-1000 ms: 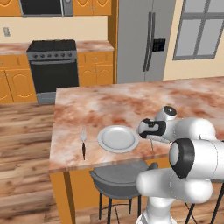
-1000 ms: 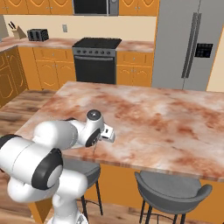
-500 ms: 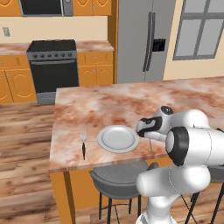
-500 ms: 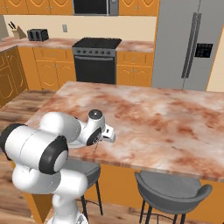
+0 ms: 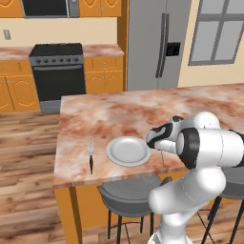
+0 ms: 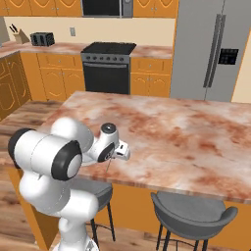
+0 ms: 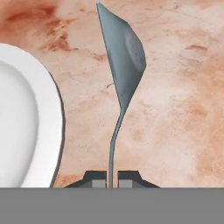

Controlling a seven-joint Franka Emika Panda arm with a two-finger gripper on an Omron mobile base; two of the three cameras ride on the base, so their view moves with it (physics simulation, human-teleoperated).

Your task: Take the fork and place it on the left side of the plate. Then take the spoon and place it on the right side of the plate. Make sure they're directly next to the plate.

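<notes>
My gripper pinches the slim silvery metal spoon by its handle, just right of the round grey-white plate. Next, I'd lower it beside the rim and release.

Both base views looked forward and down over the marble island counter from behind the arm, at seven and five o'clock. The hand view sat close above that counter.

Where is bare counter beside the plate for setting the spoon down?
Bare marble lies right of the plate, under the spoon the gripper holds. The plate's left side is taken by the fork. The counter behind is open.
</notes>
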